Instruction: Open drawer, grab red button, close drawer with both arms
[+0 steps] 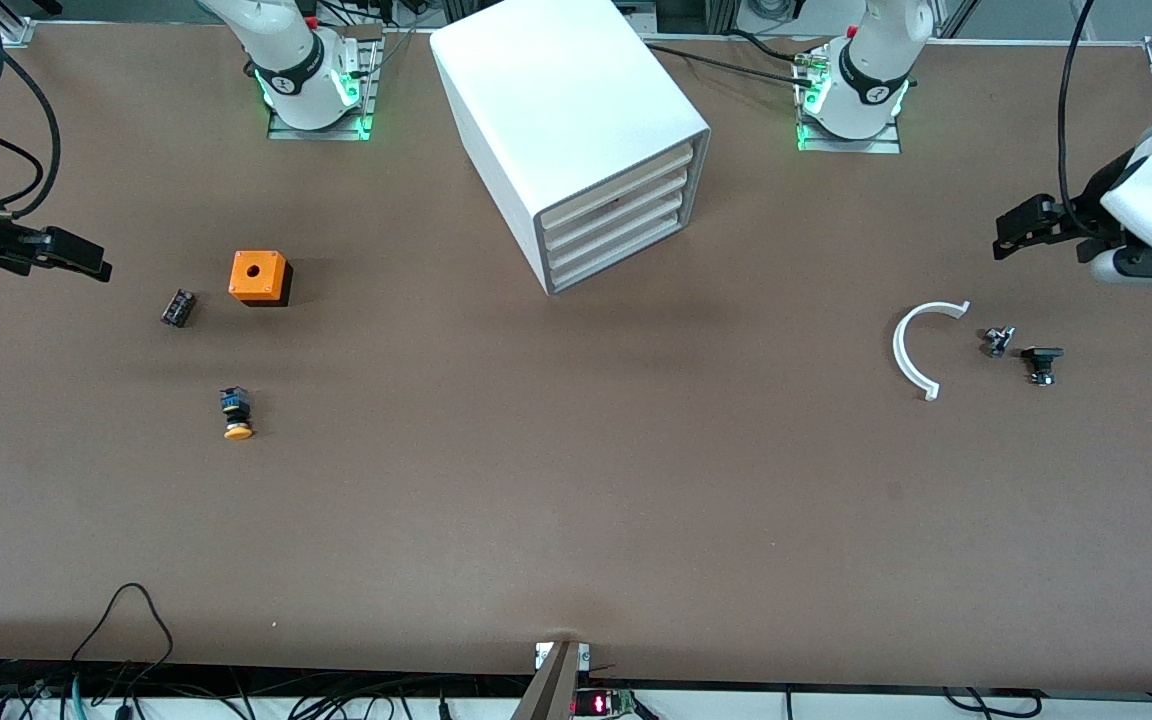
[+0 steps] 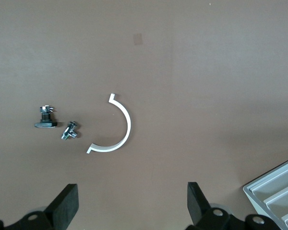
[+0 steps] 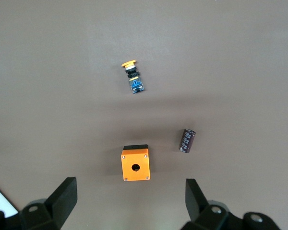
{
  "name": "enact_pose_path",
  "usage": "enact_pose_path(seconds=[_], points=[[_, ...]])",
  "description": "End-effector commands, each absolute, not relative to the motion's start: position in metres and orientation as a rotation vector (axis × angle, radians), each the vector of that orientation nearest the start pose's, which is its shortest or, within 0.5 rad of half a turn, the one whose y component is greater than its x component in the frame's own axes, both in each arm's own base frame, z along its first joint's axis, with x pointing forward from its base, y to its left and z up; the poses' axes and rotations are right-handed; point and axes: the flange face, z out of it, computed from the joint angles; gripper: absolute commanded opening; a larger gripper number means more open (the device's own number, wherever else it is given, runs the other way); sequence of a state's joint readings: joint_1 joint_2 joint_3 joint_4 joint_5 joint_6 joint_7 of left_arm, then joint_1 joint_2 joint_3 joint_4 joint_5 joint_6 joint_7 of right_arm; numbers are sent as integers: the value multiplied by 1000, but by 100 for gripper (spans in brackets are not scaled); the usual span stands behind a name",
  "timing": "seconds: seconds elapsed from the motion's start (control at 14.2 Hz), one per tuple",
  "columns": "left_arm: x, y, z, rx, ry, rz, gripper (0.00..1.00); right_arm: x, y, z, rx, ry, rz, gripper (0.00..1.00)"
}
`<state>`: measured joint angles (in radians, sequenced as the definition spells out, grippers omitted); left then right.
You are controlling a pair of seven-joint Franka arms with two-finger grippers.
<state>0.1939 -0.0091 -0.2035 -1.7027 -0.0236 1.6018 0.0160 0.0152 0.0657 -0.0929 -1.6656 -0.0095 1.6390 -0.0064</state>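
The white cabinet (image 1: 566, 90) stands between the arms' bases. Its stacked drawers (image 1: 616, 215) are all shut, and their fronts face the front camera and the left arm's end. A corner of it shows in the left wrist view (image 2: 278, 191). The red button is out of view. My left gripper (image 1: 1004, 235) is open and empty over the table at the left arm's end, and shows in its wrist view (image 2: 133, 201). My right gripper (image 1: 86, 260) is open and empty over the right arm's end, and shows in its wrist view (image 3: 132, 199).
At the right arm's end lie an orange cube with a hole (image 1: 259, 276) (image 3: 135, 164), a dark cylinder (image 1: 178, 307) (image 3: 187, 140) and an orange-yellow capped button (image 1: 236, 413) (image 3: 133, 76). At the left arm's end lie a white curved bracket (image 1: 911, 350) (image 2: 120, 132), a small screw (image 1: 997, 341) (image 2: 69, 130) and a black bolt (image 1: 1041, 362) (image 2: 46, 117).
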Motion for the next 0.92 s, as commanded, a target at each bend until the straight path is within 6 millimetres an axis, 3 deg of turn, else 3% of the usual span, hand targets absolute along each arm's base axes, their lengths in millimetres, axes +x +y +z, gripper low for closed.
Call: enact_pose_path(seconds=[0.0, 0.07, 0.28, 0.49, 0.56, 0.7, 0.85], points=[[556, -13, 559, -3188, 100, 257, 100, 569, -46, 551, -3151, 90, 129, 100], [558, -22, 536, -3184, 131, 391, 100, 569, -46, 551, -3149, 92, 129, 100], [564, -49, 504, -3246, 167, 585, 100, 569, -46, 550, -3148, 95, 131, 100], [580, -81, 429, -3368, 192, 819, 100, 570, -45, 552, -3146, 93, 121, 100], [574, -97, 390, -3446, 155, 968, 100, 571, -44, 553, -3146, 91, 119, 100], [552, -140, 326, -3558, 51, 1080, 100, 572, -42, 551, -3145, 86, 123, 100], [530, -192, 304, -3590, 115, 1133, 100, 572, -40, 553, -3145, 81, 116, 100]])
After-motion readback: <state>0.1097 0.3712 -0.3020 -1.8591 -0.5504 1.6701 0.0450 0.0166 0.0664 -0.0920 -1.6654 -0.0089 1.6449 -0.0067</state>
